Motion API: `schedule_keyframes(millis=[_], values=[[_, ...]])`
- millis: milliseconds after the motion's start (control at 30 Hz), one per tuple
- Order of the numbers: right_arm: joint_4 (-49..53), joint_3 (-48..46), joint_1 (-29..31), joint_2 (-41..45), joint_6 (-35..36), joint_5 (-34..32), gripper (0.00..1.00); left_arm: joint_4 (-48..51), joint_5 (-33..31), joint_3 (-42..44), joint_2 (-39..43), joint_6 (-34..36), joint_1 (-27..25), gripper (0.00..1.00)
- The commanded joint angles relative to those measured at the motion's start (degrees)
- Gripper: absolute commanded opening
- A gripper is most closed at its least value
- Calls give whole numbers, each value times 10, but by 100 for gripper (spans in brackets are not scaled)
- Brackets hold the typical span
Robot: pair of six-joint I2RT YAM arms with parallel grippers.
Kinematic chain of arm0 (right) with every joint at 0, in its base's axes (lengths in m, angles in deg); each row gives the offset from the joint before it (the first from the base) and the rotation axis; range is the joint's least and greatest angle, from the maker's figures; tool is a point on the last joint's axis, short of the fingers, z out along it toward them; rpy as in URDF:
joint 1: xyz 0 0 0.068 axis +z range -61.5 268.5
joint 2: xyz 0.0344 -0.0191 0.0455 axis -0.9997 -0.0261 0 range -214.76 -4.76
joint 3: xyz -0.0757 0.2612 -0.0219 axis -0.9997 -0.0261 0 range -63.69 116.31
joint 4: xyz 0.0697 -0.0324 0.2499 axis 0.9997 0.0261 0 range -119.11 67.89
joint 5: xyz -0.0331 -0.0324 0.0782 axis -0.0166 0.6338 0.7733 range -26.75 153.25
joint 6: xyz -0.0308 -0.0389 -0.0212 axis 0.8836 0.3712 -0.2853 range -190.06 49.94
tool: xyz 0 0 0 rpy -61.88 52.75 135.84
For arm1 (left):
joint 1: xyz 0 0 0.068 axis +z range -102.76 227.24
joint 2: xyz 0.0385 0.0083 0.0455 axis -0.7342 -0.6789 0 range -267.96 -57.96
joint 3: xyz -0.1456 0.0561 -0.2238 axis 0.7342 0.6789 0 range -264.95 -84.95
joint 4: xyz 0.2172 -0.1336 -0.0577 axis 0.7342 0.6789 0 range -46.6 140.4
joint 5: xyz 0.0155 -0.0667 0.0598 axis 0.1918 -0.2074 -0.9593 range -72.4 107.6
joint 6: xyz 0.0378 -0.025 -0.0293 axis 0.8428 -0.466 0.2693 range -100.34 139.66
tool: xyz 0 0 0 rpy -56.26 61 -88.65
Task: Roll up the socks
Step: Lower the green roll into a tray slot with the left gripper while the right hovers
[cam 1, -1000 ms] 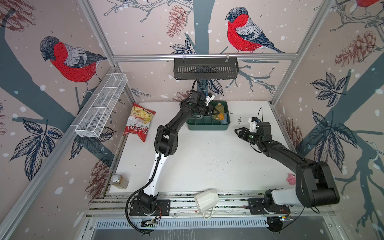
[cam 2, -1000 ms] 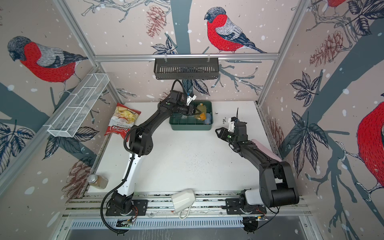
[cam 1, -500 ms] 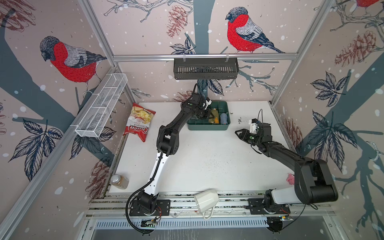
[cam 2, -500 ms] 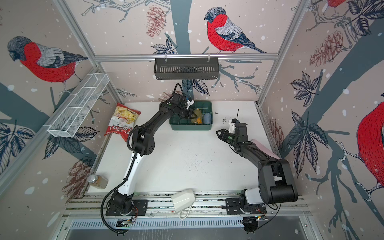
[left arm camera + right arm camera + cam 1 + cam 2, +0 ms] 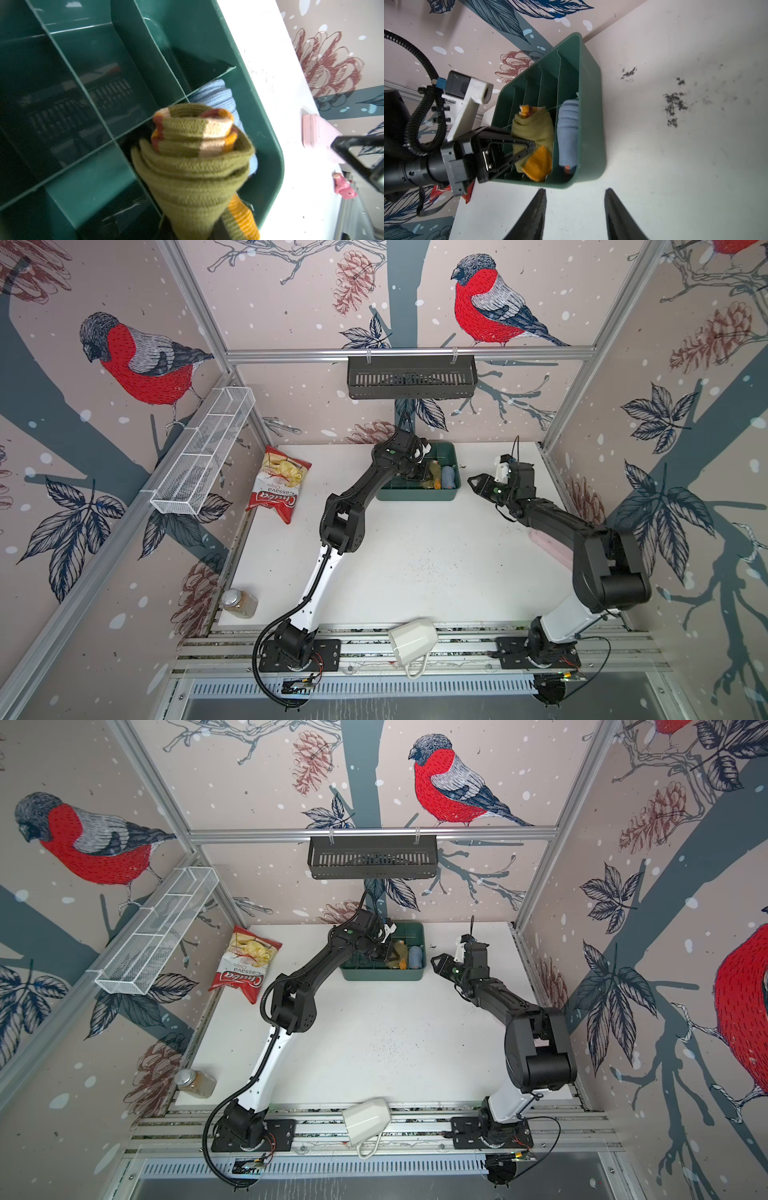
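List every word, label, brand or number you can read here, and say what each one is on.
"Cassava Chips": on the chips bag, upside down in both top views.
White script brand name on the bag's red band: too small to read with certainty.
Spice jar: no label can be read.
No other text shows in any view.

Bullfinch wallpaper (image 5: 291, 302), white tabletop (image 5: 436, 564)

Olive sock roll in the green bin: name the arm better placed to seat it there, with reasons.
Left. The left gripper is shut on the olive sock roll inside the green bin, beside the blue roll; the right gripper hangs open outside the bin, empty.
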Motion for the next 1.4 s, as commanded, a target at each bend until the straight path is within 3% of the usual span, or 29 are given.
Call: schedule_keyframes(millis=[0, 200, 333, 900, 1367], values=[[22, 47, 6, -36, 26, -27, 47, 58, -63, 0, -1, 17, -6, 0], [59, 118, 24, -85, 52, -50, 47, 69, -96, -2, -1, 16, -11, 0], [89, 170, 33, -123, 67, -63, 42, 73, -109, -3, -2, 16, -12, 0], [175, 292, 77, -218, 112, -207, 33, 103, -149, -3, 8, 32, -23, 0], [182, 279, 90, -233, 111, -200, 3, 149, -168, 4, 20, 51, -33, 0]])
